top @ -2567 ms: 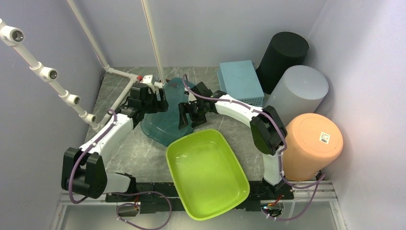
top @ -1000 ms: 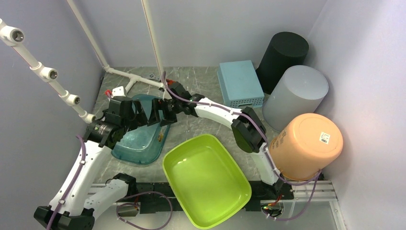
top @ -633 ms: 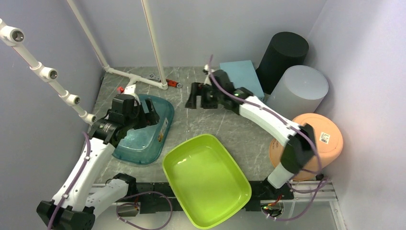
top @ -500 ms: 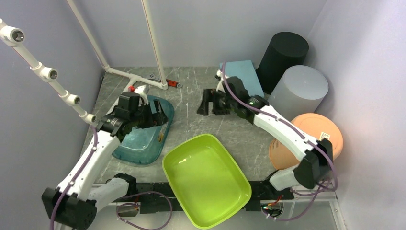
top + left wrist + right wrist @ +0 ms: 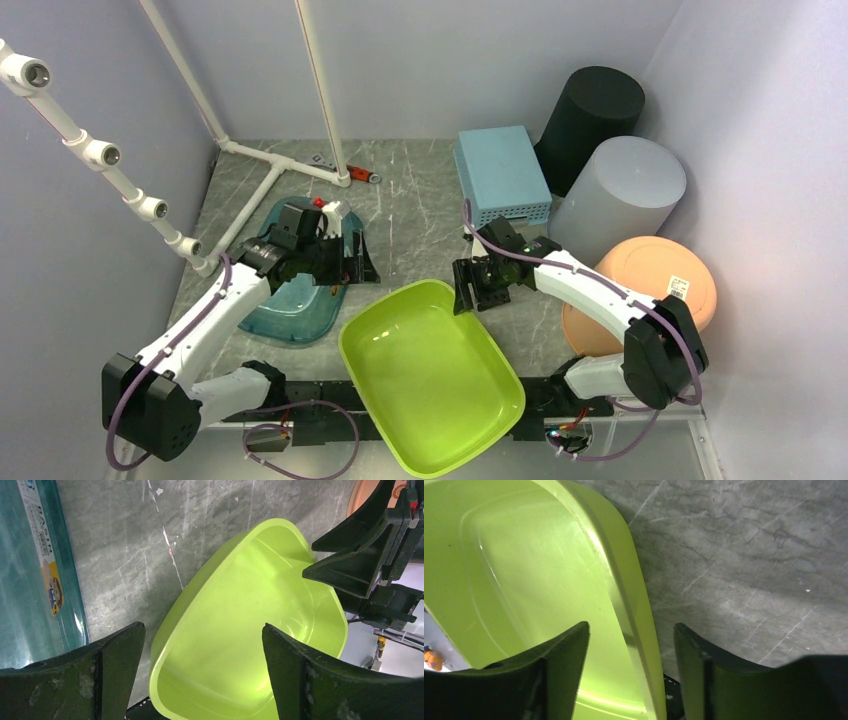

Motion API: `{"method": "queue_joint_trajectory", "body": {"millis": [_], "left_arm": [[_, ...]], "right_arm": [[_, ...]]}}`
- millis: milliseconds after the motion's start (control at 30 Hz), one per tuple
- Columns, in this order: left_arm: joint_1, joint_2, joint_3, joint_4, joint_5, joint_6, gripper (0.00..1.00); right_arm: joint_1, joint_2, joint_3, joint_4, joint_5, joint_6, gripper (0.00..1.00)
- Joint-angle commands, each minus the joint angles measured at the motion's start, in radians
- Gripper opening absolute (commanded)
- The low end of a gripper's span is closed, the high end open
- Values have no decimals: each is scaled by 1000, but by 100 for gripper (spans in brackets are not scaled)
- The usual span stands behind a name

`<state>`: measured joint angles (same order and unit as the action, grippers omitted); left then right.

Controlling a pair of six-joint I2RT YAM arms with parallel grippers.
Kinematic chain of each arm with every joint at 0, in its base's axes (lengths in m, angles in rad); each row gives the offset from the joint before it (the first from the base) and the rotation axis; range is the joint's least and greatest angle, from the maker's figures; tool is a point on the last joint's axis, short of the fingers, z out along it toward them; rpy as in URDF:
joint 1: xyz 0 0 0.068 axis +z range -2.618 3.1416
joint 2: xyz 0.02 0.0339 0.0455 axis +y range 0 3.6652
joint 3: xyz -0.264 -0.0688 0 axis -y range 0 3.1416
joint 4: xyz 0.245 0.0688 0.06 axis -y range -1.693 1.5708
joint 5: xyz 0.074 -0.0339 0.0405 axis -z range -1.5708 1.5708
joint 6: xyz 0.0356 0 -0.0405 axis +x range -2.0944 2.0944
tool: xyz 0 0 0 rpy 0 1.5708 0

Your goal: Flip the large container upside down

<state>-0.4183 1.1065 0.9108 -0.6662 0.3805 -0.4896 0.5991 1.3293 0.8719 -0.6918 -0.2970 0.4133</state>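
Observation:
The large container, a lime green tub (image 5: 430, 370), sits upright at the near middle of the table. My right gripper (image 5: 478, 290) is at its far right corner. In the right wrist view the right gripper (image 5: 631, 626) is open and straddles the tub's rim (image 5: 634, 595), one finger inside and one outside, with gaps on both sides. My left gripper (image 5: 355, 262) hangs wide open just past the tub's far left corner. In the left wrist view the left gripper (image 5: 201, 630) holds nothing, and the green tub (image 5: 260, 605) lies beyond its fingers.
A teal tub (image 5: 295, 290) sits upright under the left arm. At the back right stand a blue crate (image 5: 502, 172), a black bin (image 5: 592, 110), a grey bin (image 5: 622, 190) and an orange bucket (image 5: 645, 300). White pipes (image 5: 270, 170) and a red-handled tool (image 5: 360, 177) lie at the back left.
My right arm swung from the back of the table down to the green tub's rim, its jaws narrowing a little. My left gripper moved across the teal tub toward the green tub.

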Motion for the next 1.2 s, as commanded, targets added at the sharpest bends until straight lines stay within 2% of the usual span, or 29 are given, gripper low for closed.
{"method": "queue_joint_trajectory", "body": {"millis": [0,67,167,267,467,700,833,967,1167], "left_arm": [[-16,11,3,42,29,13,91],[-20,23,6,49,26,12,91],[-23,37,11,62,22,10,91],[-29,49,21,61,17,16,91],[-33,61,57,47,-3,50,91],[-34,146,126,64,53,195,92],[-34,226,186,103,147,314,93],[-35,324,275,81,273,381,92],[-48,381,297,65,242,375,90]], "right_arm": [[7,-13,5,-3,0,-71,58],[12,-18,24,-3,16,-95,46],[17,-11,62,-6,39,-135,35],[17,10,78,4,45,-166,17],[33,72,119,10,44,-224,2],[45,36,187,58,130,-398,0],[57,2,245,72,123,-600,0],[75,-16,281,93,123,-733,0],[89,-6,343,83,51,-840,0]]}}
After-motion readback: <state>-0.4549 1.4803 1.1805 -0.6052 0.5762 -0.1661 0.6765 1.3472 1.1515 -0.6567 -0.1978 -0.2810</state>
